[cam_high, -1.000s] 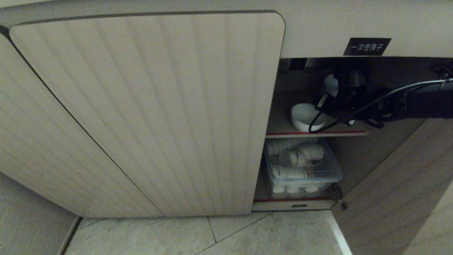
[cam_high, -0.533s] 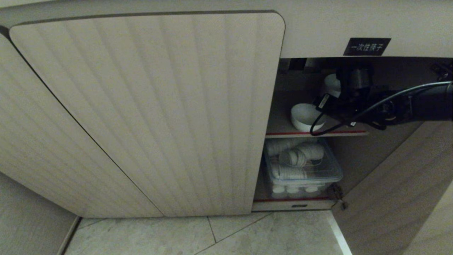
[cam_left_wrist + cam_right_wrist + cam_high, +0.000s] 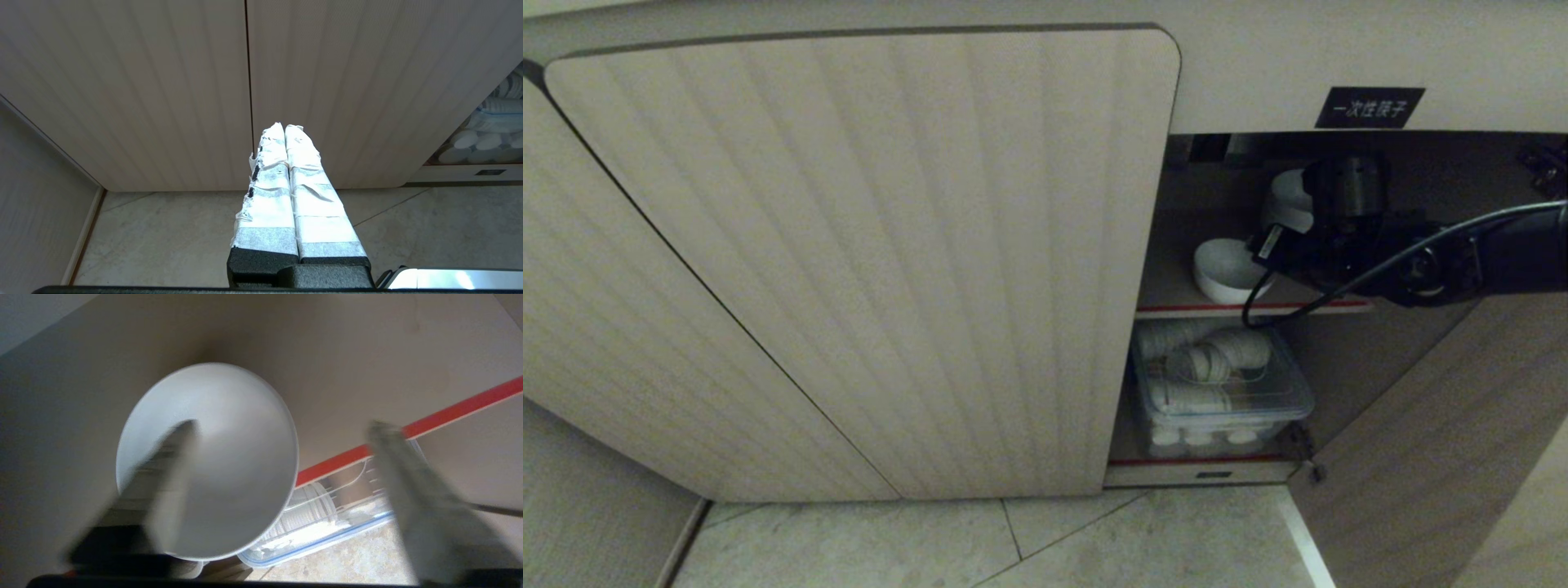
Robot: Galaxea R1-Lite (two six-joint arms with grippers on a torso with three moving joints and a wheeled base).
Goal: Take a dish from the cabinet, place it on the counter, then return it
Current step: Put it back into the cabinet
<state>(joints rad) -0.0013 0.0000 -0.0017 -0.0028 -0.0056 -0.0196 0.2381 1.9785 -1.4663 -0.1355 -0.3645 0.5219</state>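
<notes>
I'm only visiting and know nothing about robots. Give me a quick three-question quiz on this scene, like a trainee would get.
1. True or false: the white bowl stands on the upper shelf inside the cabinet.
2. The right claw by the bowl is: A) open, with one finger over the bowl's inside; B) shut tight; C) gripping a blue plate.
3. Fill in: below that shelf sits a clear plastic ___ holding white items.

Key: 1 true; 2 A; 3 box.
</notes>
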